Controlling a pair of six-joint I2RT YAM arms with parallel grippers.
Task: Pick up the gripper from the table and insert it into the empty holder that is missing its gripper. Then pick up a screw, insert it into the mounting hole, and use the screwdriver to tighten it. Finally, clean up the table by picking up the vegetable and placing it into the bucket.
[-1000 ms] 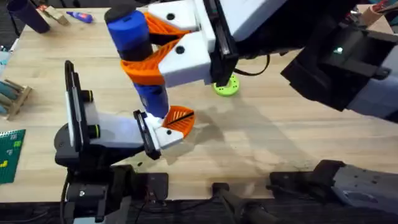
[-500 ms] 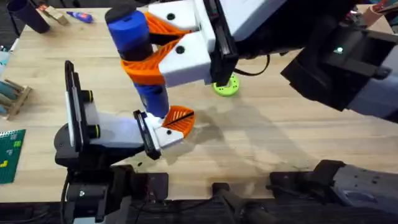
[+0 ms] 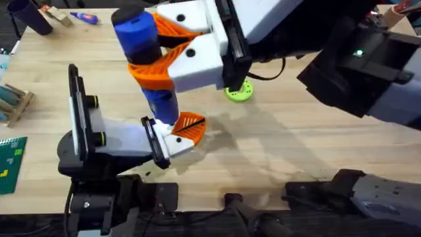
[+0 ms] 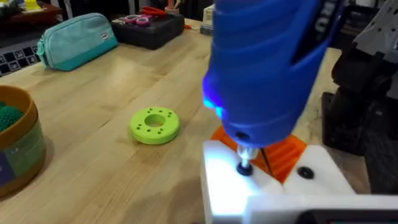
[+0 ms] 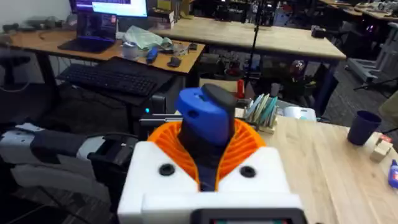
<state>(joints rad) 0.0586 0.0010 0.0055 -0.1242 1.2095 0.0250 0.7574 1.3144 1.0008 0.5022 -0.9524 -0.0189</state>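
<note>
My right gripper (image 3: 150,58) is shut on the blue screwdriver (image 3: 139,34), holding it upright; its orange pads (image 5: 249,144) wrap the barrel (image 5: 205,118). The holder (image 3: 99,135) stands at the near left. The small orange gripper (image 3: 189,126) sits in its end on a white base (image 4: 249,186). The screwdriver's bit (image 4: 244,163) rests on a screw in that base, and a blue light glows on the tool. The left wrist view looks out from just behind this base. A tan bucket (image 4: 22,146) holds something green, perhaps the vegetable.
A lime-green disc (image 3: 239,91) lies on the table beyond the holder. A teal pouch (image 4: 78,40) and a black tray (image 4: 149,28) sit farther off. A green circuit board (image 3: 12,164), a wooden rack (image 3: 13,102) and a blue marker (image 3: 84,18) line the left side.
</note>
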